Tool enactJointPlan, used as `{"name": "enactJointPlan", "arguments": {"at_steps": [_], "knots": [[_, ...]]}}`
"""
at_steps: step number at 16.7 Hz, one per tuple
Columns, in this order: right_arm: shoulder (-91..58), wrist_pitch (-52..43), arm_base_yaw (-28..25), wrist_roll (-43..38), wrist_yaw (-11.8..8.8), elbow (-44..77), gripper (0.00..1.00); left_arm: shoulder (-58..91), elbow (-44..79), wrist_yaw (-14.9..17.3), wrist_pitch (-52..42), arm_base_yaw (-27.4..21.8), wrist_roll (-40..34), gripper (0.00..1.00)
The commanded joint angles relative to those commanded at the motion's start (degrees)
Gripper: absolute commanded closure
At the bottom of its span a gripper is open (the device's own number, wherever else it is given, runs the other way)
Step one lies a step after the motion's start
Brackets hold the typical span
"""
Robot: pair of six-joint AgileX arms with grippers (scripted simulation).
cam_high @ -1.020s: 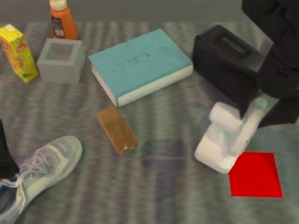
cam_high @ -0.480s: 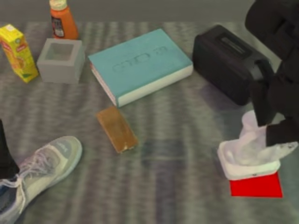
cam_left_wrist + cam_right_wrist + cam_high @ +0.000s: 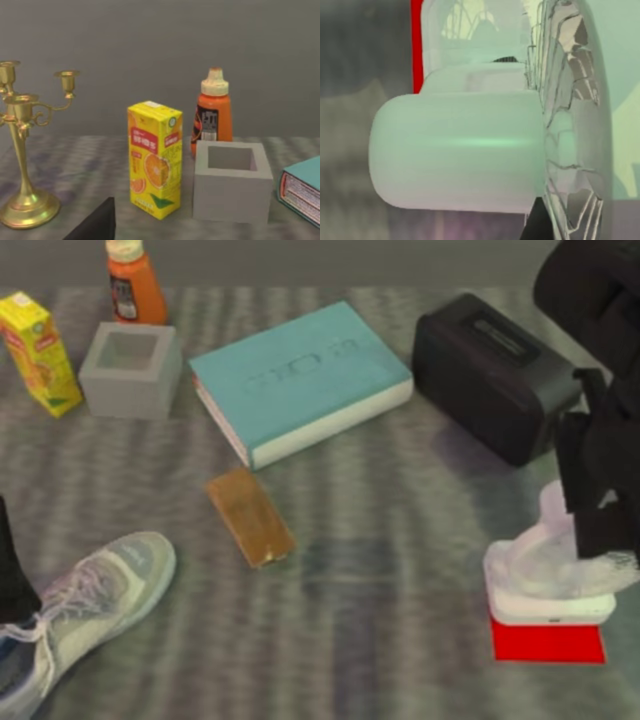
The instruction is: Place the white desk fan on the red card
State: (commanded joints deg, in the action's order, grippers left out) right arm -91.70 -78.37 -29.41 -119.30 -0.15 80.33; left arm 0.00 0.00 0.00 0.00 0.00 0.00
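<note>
The white desk fan [image 3: 545,590] is at the table's right front, its rounded base over the far part of the red card [image 3: 548,644]; I cannot tell whether the base touches the card. My right gripper [image 3: 592,532] comes down from above and is shut on the fan at its grille cage. Close up in the right wrist view are the fan's motor housing [image 3: 460,150] and cage, with a strip of the red card [image 3: 416,45] behind them. My left arm [image 3: 8,570] stays parked at the left edge, and one dark finger [image 3: 97,225] is visible in the left wrist view.
A black box [image 3: 495,375] stands just behind the fan. A teal book [image 3: 300,380], a brown-orange bar [image 3: 250,516], a grey open cube [image 3: 130,368], a juice carton [image 3: 38,352], an orange bottle [image 3: 132,282] and a sneaker [image 3: 90,605] are spread to the left. A brass candlestick [image 3: 22,150] is in the left wrist view.
My right gripper carried the fan from the card's left side rightward and toward the front, over the card. The fan's base now covers most of the red card.
</note>
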Motion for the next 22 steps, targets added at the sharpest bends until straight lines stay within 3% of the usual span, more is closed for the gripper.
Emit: {"name": "enactJointPlan", "arguments": {"at_steps": [14, 22], "knots": [[-0.8, 7.9, 0.4, 0.3, 0.0, -7.1, 1.00, 0.0, 0.0, 0.0, 0.0, 0.0, 0.0, 0.00], [-0.8, 7.9, 0.4, 0.3, 0.0, -7.1, 0.40, 0.0, 0.0, 0.0, 0.0, 0.0, 0.0, 0.00]]}}
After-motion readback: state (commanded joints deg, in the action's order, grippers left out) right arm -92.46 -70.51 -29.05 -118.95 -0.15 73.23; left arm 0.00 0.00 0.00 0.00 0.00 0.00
